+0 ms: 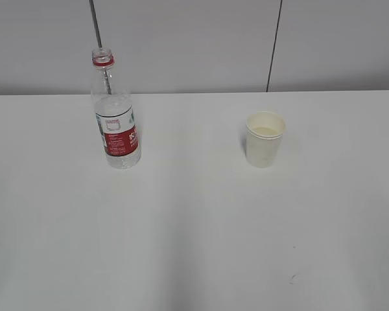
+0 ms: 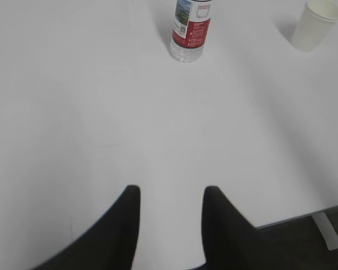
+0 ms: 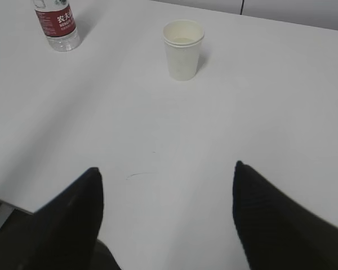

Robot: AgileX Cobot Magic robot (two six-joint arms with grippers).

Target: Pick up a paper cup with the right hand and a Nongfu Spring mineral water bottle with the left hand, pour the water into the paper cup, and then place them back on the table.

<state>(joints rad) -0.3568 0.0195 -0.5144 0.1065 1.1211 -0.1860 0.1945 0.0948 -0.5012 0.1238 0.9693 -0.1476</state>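
Note:
The Nongfu Spring bottle (image 1: 116, 113) stands upright and uncapped on the white table (image 1: 194, 233), left of centre. It also shows in the left wrist view (image 2: 190, 29) and the right wrist view (image 3: 57, 23). The paper cup (image 1: 265, 138) stands upright to its right, with liquid inside, and shows in the left wrist view (image 2: 316, 25) and the right wrist view (image 3: 183, 49). My left gripper (image 2: 172, 191) is open and empty, well short of the bottle. My right gripper (image 3: 166, 171) is open wide and empty, well short of the cup. Neither arm shows in the exterior view.
A grey wall with a dark vertical seam (image 1: 274, 45) stands behind the table. The table's near edge (image 2: 304, 216) shows at the lower right of the left wrist view. A faint curved mark (image 3: 139, 175) lies on the tabletop.

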